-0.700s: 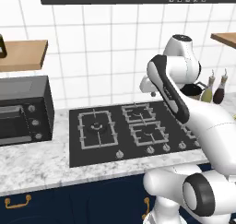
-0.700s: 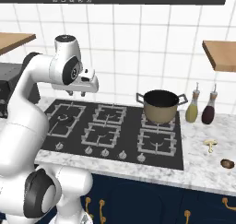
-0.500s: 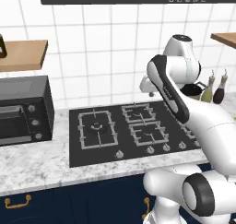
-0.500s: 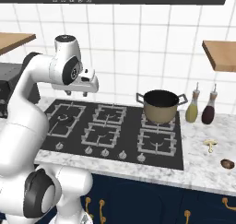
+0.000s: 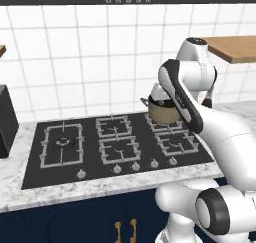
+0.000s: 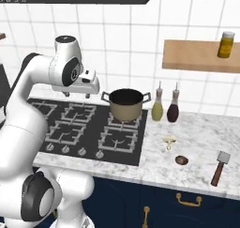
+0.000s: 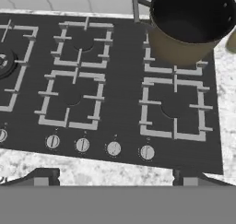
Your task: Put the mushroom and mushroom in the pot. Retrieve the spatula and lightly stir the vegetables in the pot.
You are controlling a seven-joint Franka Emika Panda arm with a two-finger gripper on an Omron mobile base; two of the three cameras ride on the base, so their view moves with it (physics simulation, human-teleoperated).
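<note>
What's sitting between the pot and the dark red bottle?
In the right base view, a yellow-green bottle stands between the pot and the dark red bottle, on the marble counter just right of the stove.

Matt tan pot (image 6: 125, 109), glossy black hob (image 7: 106, 89), speckled marble counter (image 6: 197, 149).

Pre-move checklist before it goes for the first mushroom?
1. Pot upright on the back right burner, dark inside unobstructed: ok.
2. Pale mushroom and brown mushroom lying loose on the counter, right of the cooktop: ok.
3. Spatula on the counter, handle unobstructed: ok.
4. Gripper holding nothing, fingertips spread: ok.
5. Bottles stand close beside the pot, near the drop path: not ok.
</note>
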